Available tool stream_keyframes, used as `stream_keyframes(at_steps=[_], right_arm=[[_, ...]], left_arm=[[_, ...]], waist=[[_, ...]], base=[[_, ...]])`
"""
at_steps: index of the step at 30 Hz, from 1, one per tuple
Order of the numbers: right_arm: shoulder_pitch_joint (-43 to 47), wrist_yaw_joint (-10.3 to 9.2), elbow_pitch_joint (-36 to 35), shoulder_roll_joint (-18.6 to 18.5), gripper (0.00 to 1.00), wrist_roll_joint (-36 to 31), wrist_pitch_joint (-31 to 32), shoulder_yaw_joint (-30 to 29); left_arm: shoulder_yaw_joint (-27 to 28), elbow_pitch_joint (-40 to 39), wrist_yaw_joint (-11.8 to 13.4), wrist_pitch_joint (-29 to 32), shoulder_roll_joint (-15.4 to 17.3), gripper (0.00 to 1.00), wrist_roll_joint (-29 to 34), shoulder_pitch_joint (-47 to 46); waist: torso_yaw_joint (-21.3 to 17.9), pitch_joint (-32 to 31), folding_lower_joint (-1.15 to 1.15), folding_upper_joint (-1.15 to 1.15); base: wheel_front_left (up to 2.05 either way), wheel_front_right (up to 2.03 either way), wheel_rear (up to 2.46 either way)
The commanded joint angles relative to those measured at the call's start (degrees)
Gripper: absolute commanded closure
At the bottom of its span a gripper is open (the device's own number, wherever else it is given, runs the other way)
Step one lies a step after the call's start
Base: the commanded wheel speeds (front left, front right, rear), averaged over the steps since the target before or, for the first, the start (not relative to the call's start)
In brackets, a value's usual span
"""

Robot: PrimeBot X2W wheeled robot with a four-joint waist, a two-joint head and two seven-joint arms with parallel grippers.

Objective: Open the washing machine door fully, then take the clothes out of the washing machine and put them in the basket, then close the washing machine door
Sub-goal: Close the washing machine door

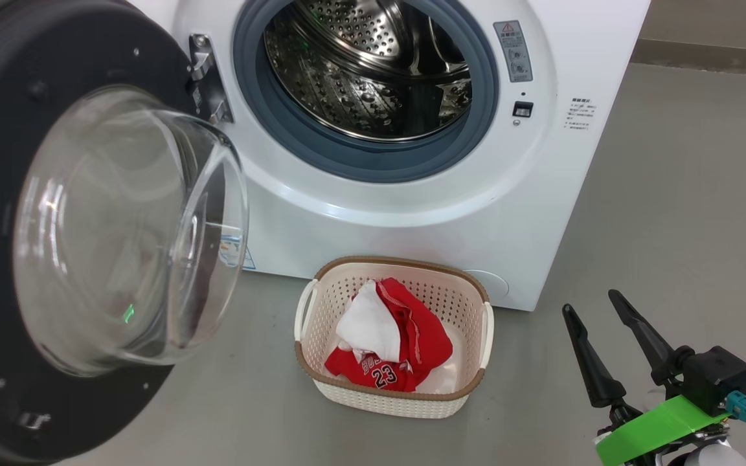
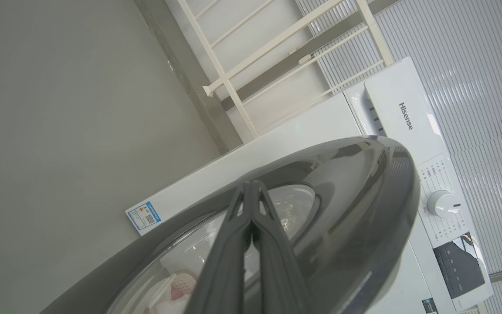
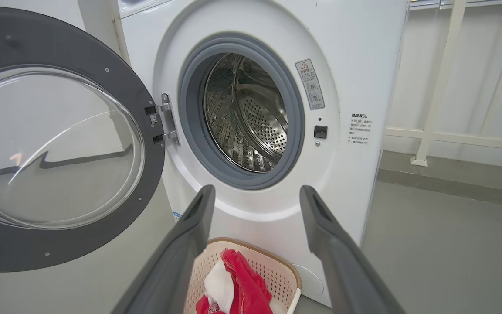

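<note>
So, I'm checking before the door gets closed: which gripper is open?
The right gripper: its fingers stand wide apart, facing the washing machine. The left gripper has its fingertips pressed together.

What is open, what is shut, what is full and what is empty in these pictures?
Door, open wide, off to the left.
Drum, empty as far as it shows.
Basket, upright on the floor, with clothes in it.
Clothes, crumpled in the basket.
Left gripper, shut, at the door's outer face.
Right gripper, open, holding nothing.
</note>
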Motion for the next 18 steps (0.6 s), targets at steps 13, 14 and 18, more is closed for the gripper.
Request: stream_keyframes(at_steps=[13,14,18], right_arm=[[-1.85,0.37,-0.97,-0.22,0.00,0.34,-0.37,0.88],[-1.91,0.37,-1.00,-0.19,0.00,0.36,-0.37,0.77],[-2.01,0.37,-0.98,-0.24,0.00,0.49,-0.37,0.51]], left_arm=[[-1.97,-21.20,4.28,7.15,-7.49,1.00,-2.58,8.62],[-2.15,-22.48,4.51,7.48,-8.10,1.00,-2.79,9.03],[-3.07,-26.76,5.16,8.41,-10.00,1.00,-3.42,10.50]], waist=[[-1.24,0.33,0.00,0.00],[-1.39,0.48,0.00,0.00],[-2.06,0.94,0.00,0.00]], base=[[0.00,0.00,0.00],[0.00,0.00,0.00],[0.00,0.00,0.00]])
